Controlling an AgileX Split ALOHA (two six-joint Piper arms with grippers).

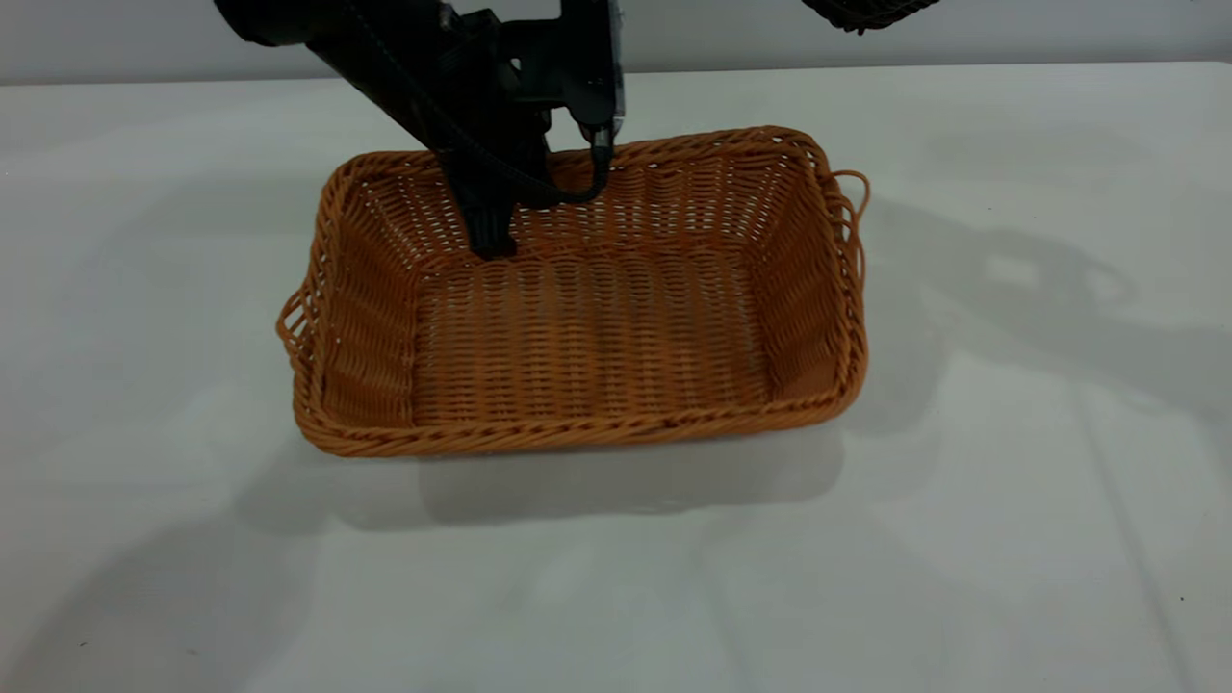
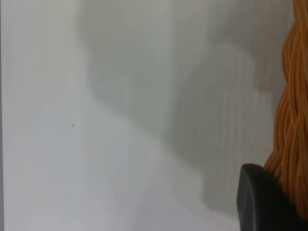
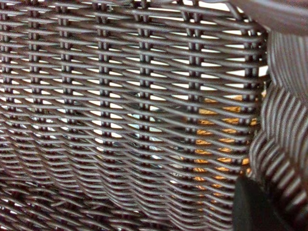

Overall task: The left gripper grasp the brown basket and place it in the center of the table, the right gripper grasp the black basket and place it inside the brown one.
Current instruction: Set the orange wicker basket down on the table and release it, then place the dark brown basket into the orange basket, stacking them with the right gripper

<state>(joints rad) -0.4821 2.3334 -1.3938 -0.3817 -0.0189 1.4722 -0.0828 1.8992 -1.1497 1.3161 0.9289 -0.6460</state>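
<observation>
Plain white, smooth tabletop (image 1: pixel 1011 539) across nearly the whole exterior frame, grey wall in a thin band along the top edge, soft shadows spread to the right and lower left.

Rectangular orange-tan woven wicker basket (image 1: pixel 587 337) at centre frame, flat on the white surface, braided rim, sloping openwork sides, loop handles at left and right ends. Empty inside apart from the arm reaching over its far wall. Looks close to the middle of the table, so first half of the task judged done or nearly so, pending release.

Black left arm entering from upper left of the frame, ending in the two-fingered left gripper (image 1: pixel 493 226) at the basket's far rim, upper-left part of the weave. One dark finger down inside the far wall; in the left wrist view a black fingertip (image 2: pixel 262 202) lies tight against the orange braid at lower right. Appears clamped on that rim, not yet let go.

Very dark brown-black woven wicker basket (image 1: pixel 866 12), only a corner showing at the top right edge of the exterior frame, up in the air, well apart from the orange one. Fills the right wrist view, orange weave glimpsed through its gaps. Black finger of the right gripper (image 3: pixel 262 209) at lower right, against the dark braid; seemingly closed on it.

Left to do: free the orange rim, withdraw, lower the dark basket inside.
</observation>
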